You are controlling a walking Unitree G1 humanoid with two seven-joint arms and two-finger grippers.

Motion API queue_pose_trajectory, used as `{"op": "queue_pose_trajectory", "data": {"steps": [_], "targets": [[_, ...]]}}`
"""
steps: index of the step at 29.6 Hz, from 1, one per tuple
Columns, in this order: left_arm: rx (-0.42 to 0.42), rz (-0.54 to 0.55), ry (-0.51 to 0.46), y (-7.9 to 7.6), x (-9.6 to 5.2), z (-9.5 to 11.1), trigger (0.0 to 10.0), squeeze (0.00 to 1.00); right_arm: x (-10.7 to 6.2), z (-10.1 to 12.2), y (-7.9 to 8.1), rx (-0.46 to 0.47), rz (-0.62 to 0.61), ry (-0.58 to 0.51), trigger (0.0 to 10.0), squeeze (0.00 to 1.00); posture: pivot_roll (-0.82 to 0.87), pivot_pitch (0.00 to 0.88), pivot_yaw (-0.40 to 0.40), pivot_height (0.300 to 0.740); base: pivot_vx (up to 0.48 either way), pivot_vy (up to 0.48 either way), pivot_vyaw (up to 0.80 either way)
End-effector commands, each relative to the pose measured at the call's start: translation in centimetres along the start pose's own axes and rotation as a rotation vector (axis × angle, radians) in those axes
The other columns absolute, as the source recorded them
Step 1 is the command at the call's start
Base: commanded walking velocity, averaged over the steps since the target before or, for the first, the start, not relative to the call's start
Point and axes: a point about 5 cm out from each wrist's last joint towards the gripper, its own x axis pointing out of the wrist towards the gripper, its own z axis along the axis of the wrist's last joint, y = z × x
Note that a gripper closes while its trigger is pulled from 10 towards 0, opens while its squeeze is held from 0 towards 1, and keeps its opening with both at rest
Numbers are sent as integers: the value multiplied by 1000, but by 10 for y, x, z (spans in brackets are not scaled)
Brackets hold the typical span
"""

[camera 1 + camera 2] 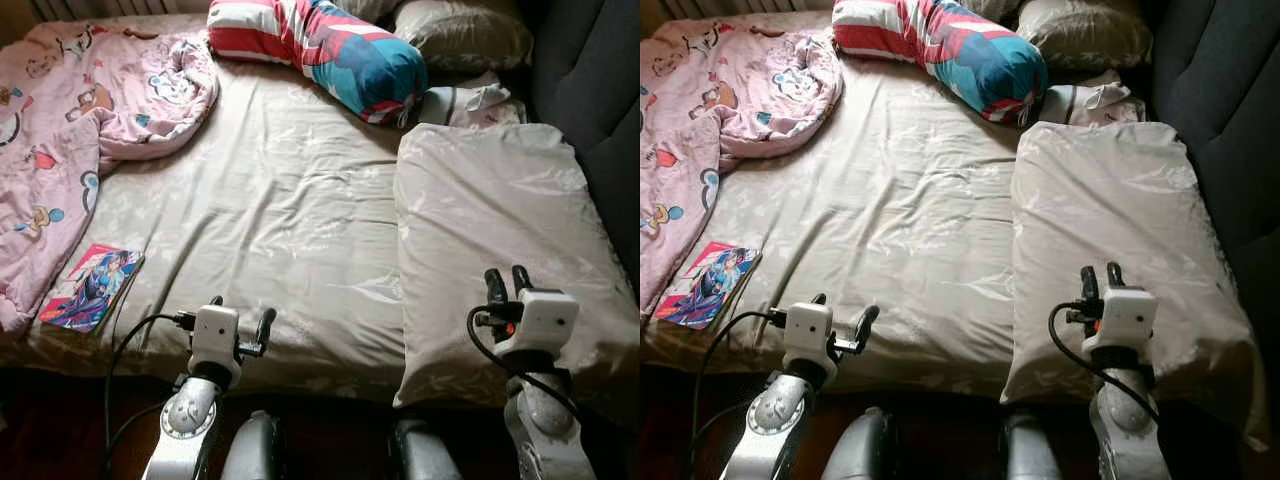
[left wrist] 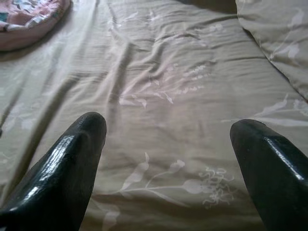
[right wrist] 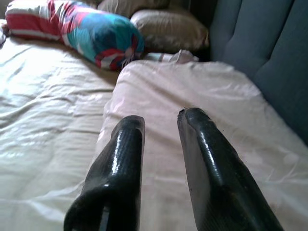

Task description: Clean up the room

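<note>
The bed (image 1: 270,210) spans the head views, a pink quilt (image 1: 60,120) heaped at 10 o'clock and a beige pillow (image 1: 500,220) at 3. A striped bolster (image 1: 330,45) lies at 12; a book (image 1: 92,287) at 8 (beside the quilt). Left tool (image 1: 240,318) hovers released over the sheet; right tool (image 1: 508,283), fingers slightly parted, over the pillow.
</note>
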Motion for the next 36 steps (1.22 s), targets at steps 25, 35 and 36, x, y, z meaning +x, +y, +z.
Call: {"op": "queue_pose_trajectory", "data": {"steps": [25,35,36], "targets": [[-31,29,6,4,1,-3,10000,0,1,-18,3,24,22,79,10000,0,-89,196,52,740,0,0,0],[-40,29,11,4,1,-3,10000,0,1,-23,6,25,30,98,10000,0,-87,187,55,740,0,73,0],[-40,28,11,4,1,-3,10000,0,1,-23,6,26,30,98,10000,0,-88,187,55,740,0,247,0]]}}
